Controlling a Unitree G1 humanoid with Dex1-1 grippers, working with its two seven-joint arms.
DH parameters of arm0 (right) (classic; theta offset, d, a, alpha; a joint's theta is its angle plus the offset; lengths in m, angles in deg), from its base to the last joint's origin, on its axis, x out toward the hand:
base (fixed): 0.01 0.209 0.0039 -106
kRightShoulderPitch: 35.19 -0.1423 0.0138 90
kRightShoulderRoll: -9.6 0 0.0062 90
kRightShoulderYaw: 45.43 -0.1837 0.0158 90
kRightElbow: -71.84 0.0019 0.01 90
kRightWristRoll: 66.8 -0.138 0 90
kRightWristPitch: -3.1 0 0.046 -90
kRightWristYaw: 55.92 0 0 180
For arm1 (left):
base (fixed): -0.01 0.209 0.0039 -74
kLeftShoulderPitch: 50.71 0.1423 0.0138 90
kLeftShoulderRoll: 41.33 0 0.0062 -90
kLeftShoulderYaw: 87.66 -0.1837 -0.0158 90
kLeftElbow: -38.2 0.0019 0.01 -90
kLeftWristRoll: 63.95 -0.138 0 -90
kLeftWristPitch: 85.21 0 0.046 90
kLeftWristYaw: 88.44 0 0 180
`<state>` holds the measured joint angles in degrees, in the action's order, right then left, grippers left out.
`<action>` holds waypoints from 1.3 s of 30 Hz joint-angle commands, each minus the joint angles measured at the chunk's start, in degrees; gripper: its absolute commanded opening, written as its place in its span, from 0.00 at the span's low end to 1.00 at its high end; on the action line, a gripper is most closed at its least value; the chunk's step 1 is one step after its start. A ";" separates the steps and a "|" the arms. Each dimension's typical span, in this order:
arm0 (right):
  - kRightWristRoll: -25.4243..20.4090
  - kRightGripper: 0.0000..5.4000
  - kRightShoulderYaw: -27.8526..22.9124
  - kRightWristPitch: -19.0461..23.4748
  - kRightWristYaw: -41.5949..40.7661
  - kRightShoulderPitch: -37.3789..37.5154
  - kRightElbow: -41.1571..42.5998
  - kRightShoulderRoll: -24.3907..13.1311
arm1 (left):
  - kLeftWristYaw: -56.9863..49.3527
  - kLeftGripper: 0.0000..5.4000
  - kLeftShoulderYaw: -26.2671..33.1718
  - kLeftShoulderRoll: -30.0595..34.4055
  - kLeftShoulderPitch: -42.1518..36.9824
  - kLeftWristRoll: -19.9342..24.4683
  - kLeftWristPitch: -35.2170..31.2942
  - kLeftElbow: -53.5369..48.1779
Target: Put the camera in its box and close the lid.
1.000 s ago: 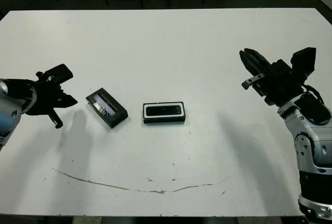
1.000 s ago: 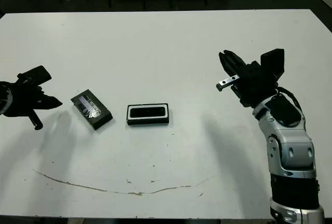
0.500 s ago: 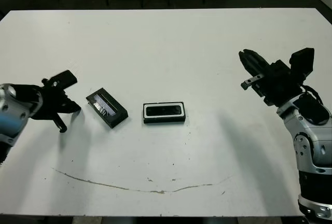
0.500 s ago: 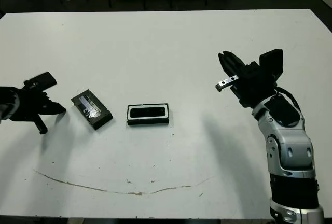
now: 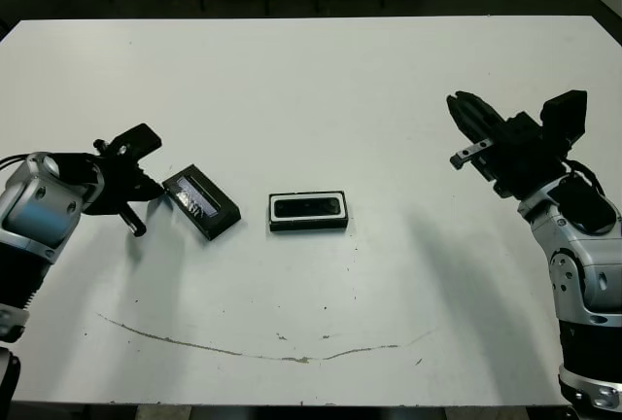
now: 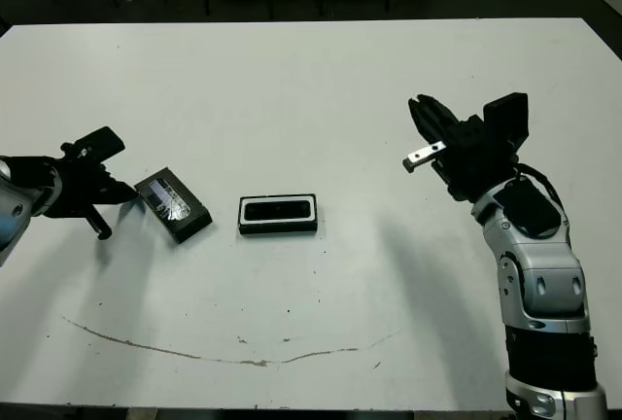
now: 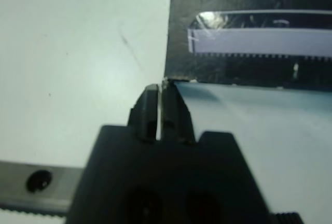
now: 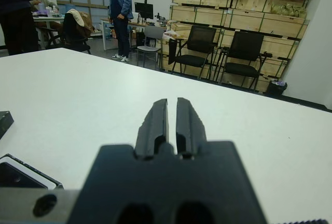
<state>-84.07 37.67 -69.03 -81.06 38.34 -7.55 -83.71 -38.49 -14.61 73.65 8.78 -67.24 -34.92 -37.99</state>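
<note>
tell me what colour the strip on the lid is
Glossy silvery-grey, set on the black lid; the left wrist view shows it best.

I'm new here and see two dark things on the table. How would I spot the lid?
Start at the white table and find the two small black rectangles near its middle. The lid is the slanted one on the robot's left, just beside the left gripper. Unlike the box, which has a white rim and holds the camera, it is flat with a shiny silvery strip.
</note>
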 commanded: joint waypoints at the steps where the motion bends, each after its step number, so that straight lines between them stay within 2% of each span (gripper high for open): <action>1: 0.41 0.00 0.22 1.07 0.36 1.05 0.01 -0.63 | 0.68 0.00 -0.74 -1.37 0.40 -0.04 0.32 2.41; 7: 0.55 0.00 0.43 3.24 1.24 1.20 1.70 -1.03 | -0.30 0.00 -2.14 -3.24 -1.83 -1.78 2.14 5.98; 15: 0.00 0.00 0.49 2.84 0.64 1.30 1.30 -0.90 | 0.18 0.00 -2.32 -6.77 -5.02 -2.35 8.86 13.38; 29: -0.70 0.00 0.39 1.96 -0.10 1.69 0.67 -0.75 | -0.46 0.00 -6.13 -14.11 -13.67 -8.60 19.32 28.14; 39: -0.15 0.00 0.52 4.21 1.30 2.23 2.54 -0.95 | 2.76 0.00 -5.28 -17.52 -18.95 -8.92 27.22 37.53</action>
<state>-84.17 38.08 -66.27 -80.10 39.53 -5.01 -84.30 -37.19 -19.34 56.74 -11.10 -75.44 -7.83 -2.33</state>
